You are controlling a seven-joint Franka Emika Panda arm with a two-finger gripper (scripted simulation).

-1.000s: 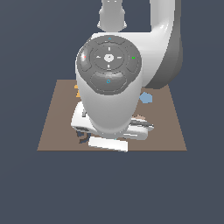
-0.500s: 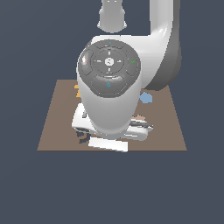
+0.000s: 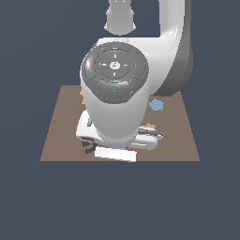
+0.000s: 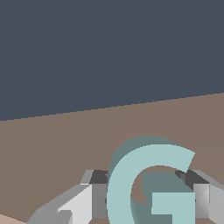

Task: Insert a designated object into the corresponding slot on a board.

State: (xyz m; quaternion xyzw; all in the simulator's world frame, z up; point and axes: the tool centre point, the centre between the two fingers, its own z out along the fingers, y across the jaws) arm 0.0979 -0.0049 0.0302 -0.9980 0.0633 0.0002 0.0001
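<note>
In the wrist view the light teal spiral (image 4: 131,175), curled like a "G", stands between my gripper's (image 4: 148,199) two fingers (image 4: 87,199). Both fingers press against its sides, so the gripper is shut on it. It is held over the brown board (image 4: 57,144), close to the board's edge. In the exterior view my arm's body (image 3: 115,93) covers the middle of the board (image 3: 180,145), and the gripper's fingertips and the spiral are hidden under it. The dark navy spiral slot seems to peek out under my hand's left end in the exterior view.
A blue pentagon (image 3: 156,104) lies on the board at the exterior view's right, beside the arm. An orange piece (image 3: 81,98) peeks out at the arm's left side. My white hand (image 3: 140,138) hangs low over the board's near part.
The arm has dipped very slightly and its wrist has turned a touch. The spiral stays in the gripper.
</note>
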